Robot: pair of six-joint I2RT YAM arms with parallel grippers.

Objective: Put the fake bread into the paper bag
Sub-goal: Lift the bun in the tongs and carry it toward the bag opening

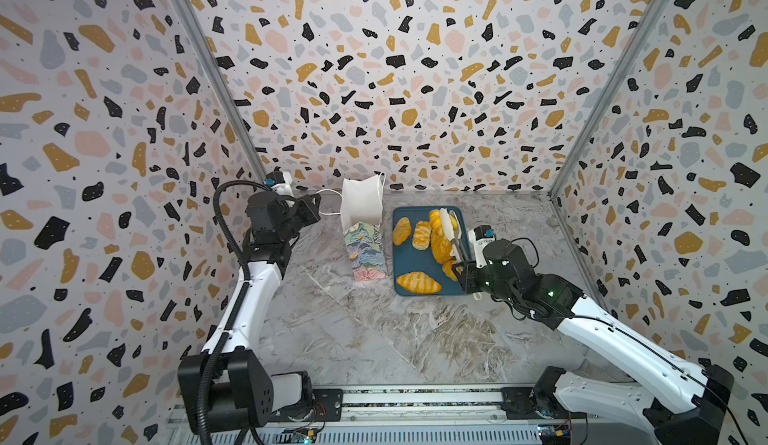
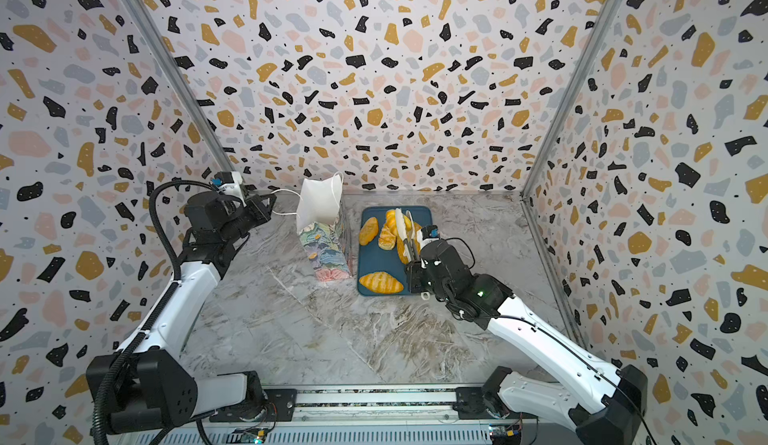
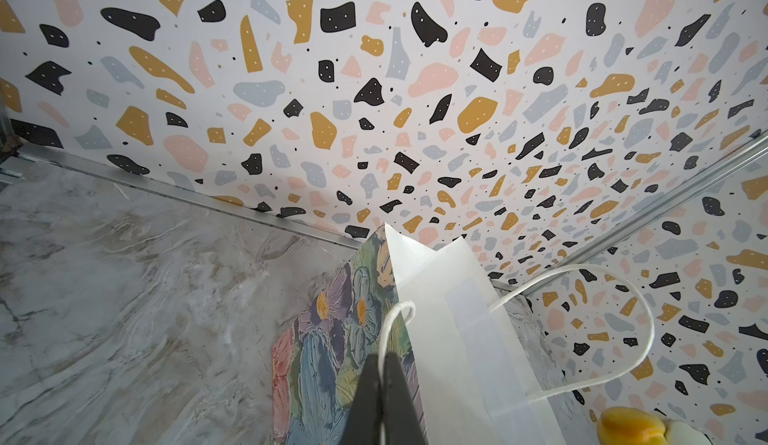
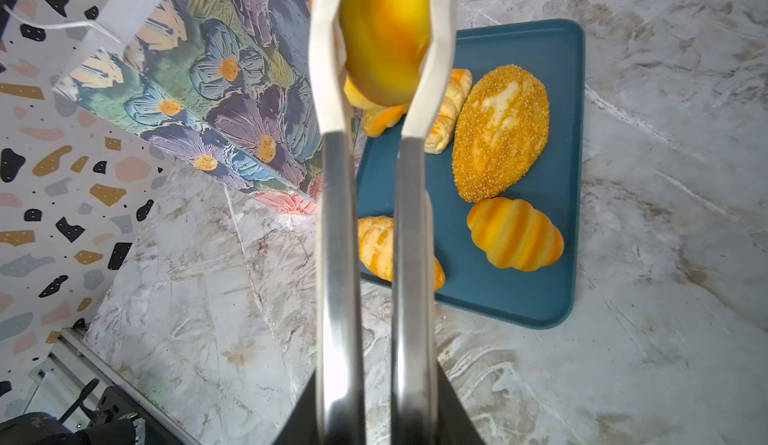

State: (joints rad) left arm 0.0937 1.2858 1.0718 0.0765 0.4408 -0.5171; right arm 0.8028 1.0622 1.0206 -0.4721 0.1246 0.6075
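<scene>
Pinches the cord handle (image 3: 390,318) of the paper bag (image 1: 363,247) in the left pincer (image 3: 380,360), closed tight on it. Has the bag standing upright on the marble surface (image 1: 374,339) just ahead of that pincer. Grips metal tongs (image 4: 336,214) in the right pincer (image 4: 376,422), closed around both arms. Clamps one yellow fake bread (image 4: 384,36) between the tong tips, aloft, well ahead of the right pincer. Shows a seeded loaf (image 4: 500,131) and a ridged roll (image 4: 515,233) lying on the blue tray (image 4: 519,297) beneath the tongs.
</scene>
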